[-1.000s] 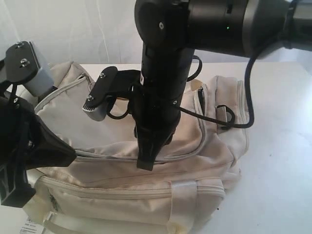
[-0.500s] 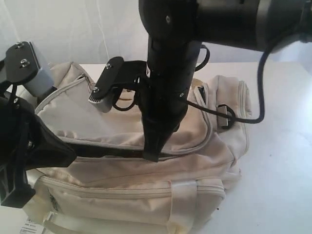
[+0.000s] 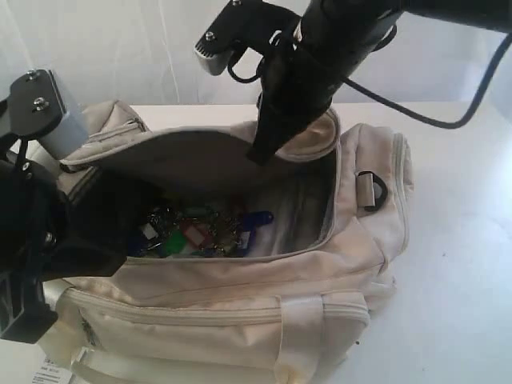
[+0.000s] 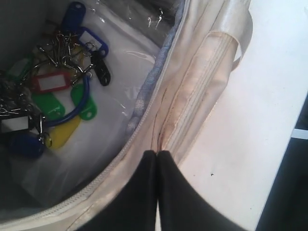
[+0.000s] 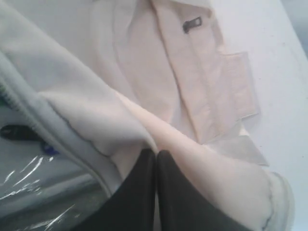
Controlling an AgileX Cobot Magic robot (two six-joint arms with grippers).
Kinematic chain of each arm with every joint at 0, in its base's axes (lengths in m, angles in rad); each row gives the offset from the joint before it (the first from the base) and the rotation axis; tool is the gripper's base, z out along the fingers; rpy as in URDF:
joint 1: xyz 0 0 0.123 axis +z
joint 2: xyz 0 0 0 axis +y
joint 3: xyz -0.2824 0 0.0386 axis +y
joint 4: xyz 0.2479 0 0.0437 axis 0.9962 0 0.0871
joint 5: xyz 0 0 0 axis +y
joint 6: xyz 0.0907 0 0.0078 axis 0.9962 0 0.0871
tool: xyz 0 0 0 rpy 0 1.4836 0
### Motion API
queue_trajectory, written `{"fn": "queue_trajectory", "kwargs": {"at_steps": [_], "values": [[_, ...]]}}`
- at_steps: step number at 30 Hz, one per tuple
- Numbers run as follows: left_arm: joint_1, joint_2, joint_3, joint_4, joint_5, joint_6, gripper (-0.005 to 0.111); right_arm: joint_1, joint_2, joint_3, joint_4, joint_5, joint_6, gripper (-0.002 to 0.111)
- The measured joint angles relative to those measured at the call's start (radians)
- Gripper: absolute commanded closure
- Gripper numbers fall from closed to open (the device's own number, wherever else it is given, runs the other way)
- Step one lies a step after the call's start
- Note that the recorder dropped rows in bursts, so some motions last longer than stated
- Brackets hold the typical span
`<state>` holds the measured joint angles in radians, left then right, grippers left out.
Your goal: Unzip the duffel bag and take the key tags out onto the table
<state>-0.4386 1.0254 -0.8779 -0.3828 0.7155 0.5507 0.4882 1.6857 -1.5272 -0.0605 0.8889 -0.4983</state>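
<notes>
A plain white table [image 3: 464,264] fills the exterior view, the duffel bag [image 3: 240,296] lying lengthwise across the centre. Your right gripper [image 3: 262,152], upper centre, holds its flap [image 3: 184,152] raised. The key tags [image 3: 200,232] lie inside, centre-left, nearer your left arm [image 3: 40,240].

Left wrist view: the left gripper [image 4: 157,156] is pressed shut at the bag's rim, tags [image 4: 53,96] just past it on the lining.

Right wrist view: the right gripper [image 5: 156,156] is clenched on flap fabric.

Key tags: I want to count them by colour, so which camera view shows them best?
Left wrist view: the key tags lie close and sharp inside the open bag, colours distinct. The exterior view shows them small and shadowed in the bag. The right wrist view shows bag fabric, no clear tags.
</notes>
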Motion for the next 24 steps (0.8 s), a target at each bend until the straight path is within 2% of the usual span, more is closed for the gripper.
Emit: {"fn": "queue_trajectory", "kwargs": {"at_steps": [4,15,17,18,19,20,21,24], "values": [[0.000,0.000,0.000,-0.022,0.002,0.000,0.107,-0.086,0.097,-0.101,0.000,-0.091,0.000,0.108],[0.000,0.000,0.000,-0.044,0.016,0.000,0.107,-0.216,0.411,-0.470,0.000,-0.235,0.019,0.107],[0.000,0.000,0.000,-0.044,0.016,0.000,0.107,-0.230,0.443,-0.481,-0.004,-0.293,0.099,0.090],[0.000,0.000,0.000,-0.044,0.016,0.000,0.107,-0.232,0.448,-0.482,-0.007,-0.297,0.112,0.070],[0.000,0.000,0.000,-0.044,0.018,0.000,0.107,-0.240,0.457,-0.484,-0.010,-0.294,0.134,0.063],[0.000,0.000,0.000,-0.044,0.018,0.000,0.107,-0.239,0.460,-0.484,-0.013,-0.291,0.144,0.044],[0.000,0.000,0.000,-0.044,0.019,0.000,0.107,-0.242,0.466,-0.484,-0.019,-0.276,0.179,0.039],[0.000,0.000,0.000,-0.044,0.021,0.000,0.107,-0.246,0.471,-0.484,-0.020,-0.258,0.227,0.038]]}}
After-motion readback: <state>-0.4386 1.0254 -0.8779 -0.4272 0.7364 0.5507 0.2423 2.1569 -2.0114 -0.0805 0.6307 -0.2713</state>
